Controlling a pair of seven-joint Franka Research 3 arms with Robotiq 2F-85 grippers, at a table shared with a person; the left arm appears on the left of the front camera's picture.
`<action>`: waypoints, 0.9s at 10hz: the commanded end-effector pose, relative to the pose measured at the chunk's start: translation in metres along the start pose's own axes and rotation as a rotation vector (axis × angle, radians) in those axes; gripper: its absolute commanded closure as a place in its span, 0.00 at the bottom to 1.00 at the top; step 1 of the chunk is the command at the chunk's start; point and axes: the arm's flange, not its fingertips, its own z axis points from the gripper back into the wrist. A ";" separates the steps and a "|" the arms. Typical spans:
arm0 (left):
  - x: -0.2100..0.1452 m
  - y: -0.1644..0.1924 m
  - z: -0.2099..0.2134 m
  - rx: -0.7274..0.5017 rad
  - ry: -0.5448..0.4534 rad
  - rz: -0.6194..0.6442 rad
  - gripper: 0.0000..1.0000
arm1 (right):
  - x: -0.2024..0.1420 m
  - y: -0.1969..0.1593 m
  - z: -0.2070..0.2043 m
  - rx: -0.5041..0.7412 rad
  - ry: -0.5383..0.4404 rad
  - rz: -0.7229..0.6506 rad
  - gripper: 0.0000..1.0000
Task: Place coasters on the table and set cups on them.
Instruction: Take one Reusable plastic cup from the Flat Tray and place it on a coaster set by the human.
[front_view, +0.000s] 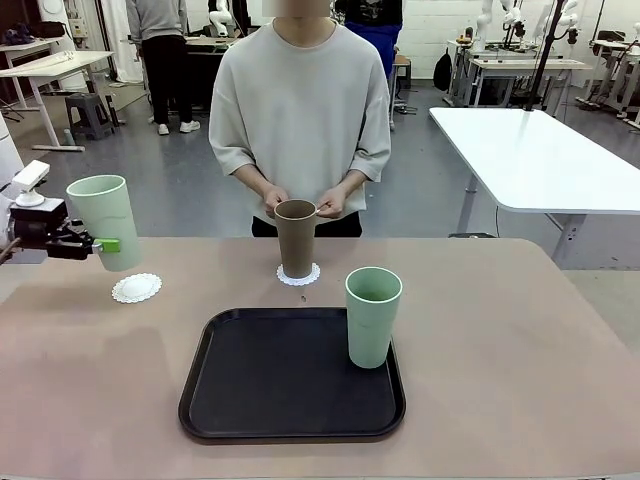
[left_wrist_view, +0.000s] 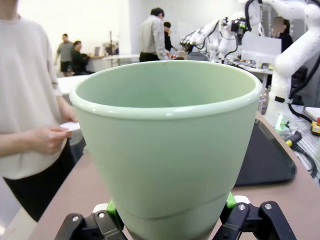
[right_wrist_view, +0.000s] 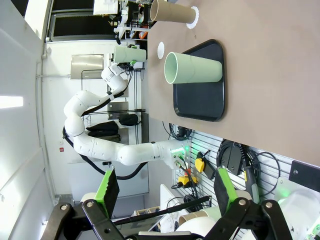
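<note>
The brown matte tumbler (front_view: 296, 238) stands on its lacy white coaster (front_view: 299, 277), my left jaws grip a pale green tumbler (front_view: 105, 222) just above a bare second coaster (front_view: 136, 288), my right jaws gape empty, and another green tumbler (front_view: 372, 315) waits on the black tray (front_view: 230, 400) ahead of them.

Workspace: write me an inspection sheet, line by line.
surface: tan table, matte, no spills seen.
job's things: brown cup upright on a coaster, the person's hands behind it, off the cup; second coaster with nothing on it; one green cup upright on the black tray; other green cup held off the table near the second coaster.
clutter: nothing seen.
grippers: left claw shut on the other green cup; right claw open, holding nothing.
cables: black cables at a slotted panel off the table.
surroundings: white tables, people standing farther off.
</note>
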 end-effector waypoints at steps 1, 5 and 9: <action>-0.011 0.007 0.011 -0.031 0.005 -0.027 0.17 | 0.000 0.001 0.000 0.018 -0.003 0.007 0.00; -0.035 0.027 0.010 0.019 0.021 -0.060 0.17 | 0.000 0.001 0.000 0.018 -0.003 0.007 0.00; -0.051 0.050 0.007 0.032 0.010 -0.025 0.17 | 0.000 0.001 0.000 0.018 -0.003 0.007 0.00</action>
